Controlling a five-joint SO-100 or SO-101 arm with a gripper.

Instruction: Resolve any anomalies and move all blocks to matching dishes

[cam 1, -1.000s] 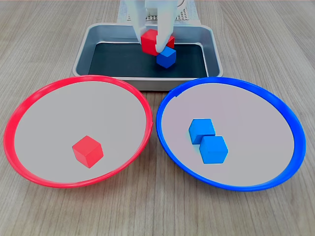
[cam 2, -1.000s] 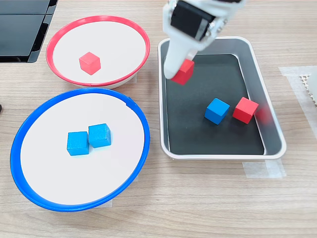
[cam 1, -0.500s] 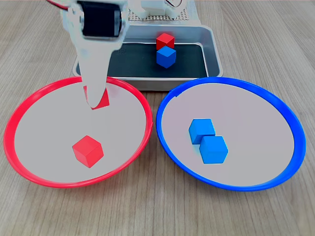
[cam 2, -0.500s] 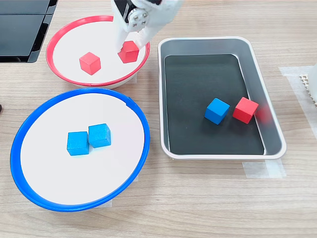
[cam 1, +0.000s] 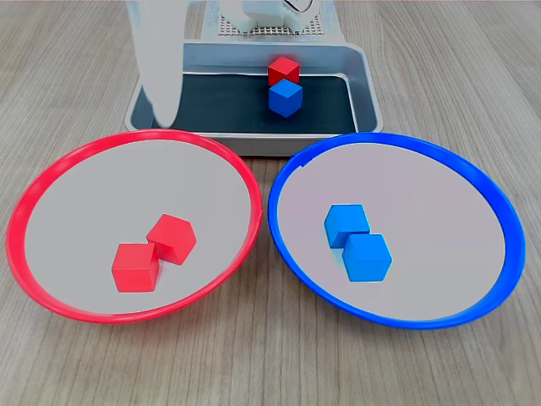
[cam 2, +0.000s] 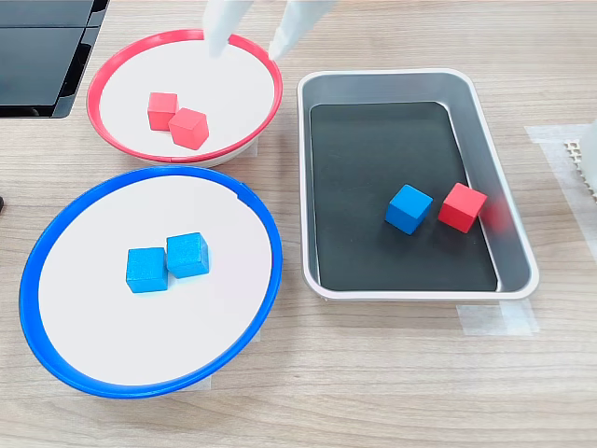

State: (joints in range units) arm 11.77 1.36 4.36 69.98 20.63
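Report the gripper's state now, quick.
Gripper: open, holding nothing, above the red dish's far rim.

In the second exterior view the pincer [cam 2: 250, 37] hangs with fingers spread over the far rim of the red-rimmed dish [cam 2: 112, 70], whose inside is bare except for two touching red blocks [cam 2: 177, 119] near its middle. The grey tray [cam 2: 504, 168] leaves its whole black floor toward the dishes open, with a blue block [cam 2: 409, 208] and a red block [cam 2: 462, 206] just beside each other near the tray's raised wall. In the blue-rimmed dish [cam 2: 56, 345] two touching blue blocks [cam 2: 168, 261] sit mid-dish, and the counter [cam 2: 392, 392] along its near edge is open.
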